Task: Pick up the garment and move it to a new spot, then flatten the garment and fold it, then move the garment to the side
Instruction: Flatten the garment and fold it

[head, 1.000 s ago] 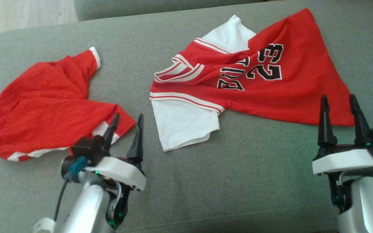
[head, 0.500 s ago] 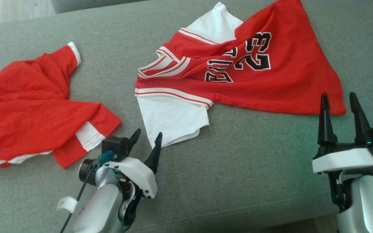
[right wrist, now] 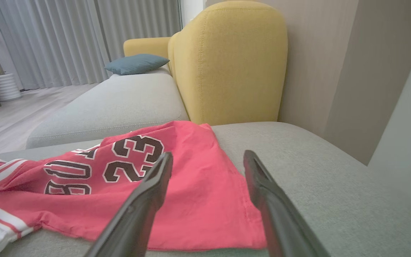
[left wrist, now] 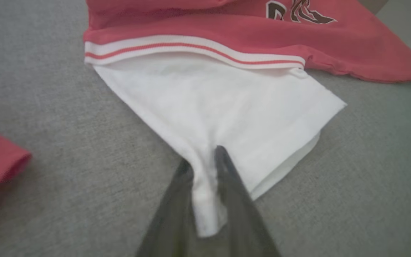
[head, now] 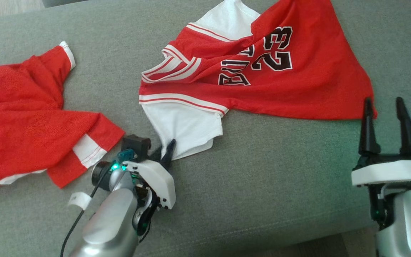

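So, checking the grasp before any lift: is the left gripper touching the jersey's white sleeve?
Touching. The left wrist view shows a corner of the white sleeve pinched between the two fingers of the left gripper.

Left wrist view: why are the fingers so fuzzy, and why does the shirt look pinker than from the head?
Left wrist view: the fingers sit nearest the lens, likely out of focus, while the white sleeve is sharper. Both wrist views wash the jersey pinkish; the head view shows it saturated red.
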### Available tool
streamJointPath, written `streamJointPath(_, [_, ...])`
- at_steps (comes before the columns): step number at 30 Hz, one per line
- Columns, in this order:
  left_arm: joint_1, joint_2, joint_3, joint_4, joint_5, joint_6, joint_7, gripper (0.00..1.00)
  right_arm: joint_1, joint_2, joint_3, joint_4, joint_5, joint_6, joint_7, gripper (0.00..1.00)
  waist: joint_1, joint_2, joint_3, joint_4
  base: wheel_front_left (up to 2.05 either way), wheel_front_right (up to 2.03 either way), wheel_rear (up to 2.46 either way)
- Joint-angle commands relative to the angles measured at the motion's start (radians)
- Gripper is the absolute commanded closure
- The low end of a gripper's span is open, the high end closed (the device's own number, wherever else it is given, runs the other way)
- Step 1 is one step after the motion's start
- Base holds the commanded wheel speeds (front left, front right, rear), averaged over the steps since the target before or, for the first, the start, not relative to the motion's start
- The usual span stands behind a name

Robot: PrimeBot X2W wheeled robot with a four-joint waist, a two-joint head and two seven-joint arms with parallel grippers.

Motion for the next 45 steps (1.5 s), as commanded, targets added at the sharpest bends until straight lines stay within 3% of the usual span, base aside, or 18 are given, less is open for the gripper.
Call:
streamJointPath(1, [0.001, 0.001, 0.003, 0.003, -0.003, -0.013, 0.006, 1.0, -0.042, -0.005, 0.005, -0.022, 0.008, 0.0, -0.012, 0.0, 0.0, -0.0001, -0.002, 0.005, 0.0, 0.0, 0.0])
streamJointPath(10, [-0.024, 0.001, 0.055, -0.128, -0.022, 0.004, -0.172, 1.0, -0.084, -0.005, -0.109, 0.089, -0.003, 0.0, 0.031, 0.0, 0.0, -0.0001, -0.018, 0.049, 0.0, 0.0, 0.0])
streamJointPath(15, [-0.013, 0.003, 0.093, -0.218, -0.018, 0.014, -0.189, 1.0, -0.12, -0.005, -0.169, 0.18, 0.01, 0.0, 0.068, 0.0, 0.0, -0.0001, -0.017, 0.067, 0.0, 0.0, 0.0])
streamJointPath(19, [0.02, 0.004, 0.124, -0.302, 0.001, 0.008, -0.19, 1.0, -0.179, -0.005, -0.233, 0.323, 0.02, 0.0, 0.103, 0.0, 0.0, -0.0001, -0.011, 0.083, 0.0, 0.0, 0.0])
streamJointPath(35, [0.045, 0.002, 0.131, -0.338, 0.033, -0.018, -0.191, 1.0, -0.35, -0.005, -0.279, 0.71, -0.001, 0.0, 0.068, 0.0, 0.0, -0.0001, 0.021, 0.1, 0.0, 0.0, 0.0])
streamJointPath(36, [0.044, 0.002, 0.132, -0.336, 0.033, -0.019, -0.191, 1.0, -0.36, -0.005, -0.275, 0.729, -0.001, 0.0, 0.062, 0.29, 0.0, -0.0001, 0.022, 0.101, 0.0, 0.0, 0.0])
streamJointPath(37, [0.043, 0.002, 0.132, -0.332, 0.035, -0.02, -0.191, 1.0, -0.369, -0.005, -0.271, 0.744, 0.001, 0.0, 0.051, 1.0, 0.0, -0.0001, 0.022, 0.102, 0.0, 0.0, 0.0])
streamJointPath(42, [0.046, 0.002, 0.146, -0.317, 0.038, -0.023, -0.191, 1.0, -0.412, -0.005, -0.207, 0.767, 0.026, 0.0, -0.019, 1.0, 0.0, -0.0001, 0.004, 0.101, 0.0, 0.0, 0.0])
streamJointPath(45, [0.043, 0.006, 0.171, -0.343, 0.031, -0.031, -0.191, 1.0, -0.42, -0.005, -0.1, 0.659, 0.058, 0.0, -0.051, 1.0, 0.0, -0.0001, -0.03, 0.093, 0.0, 0.0, 0.0])
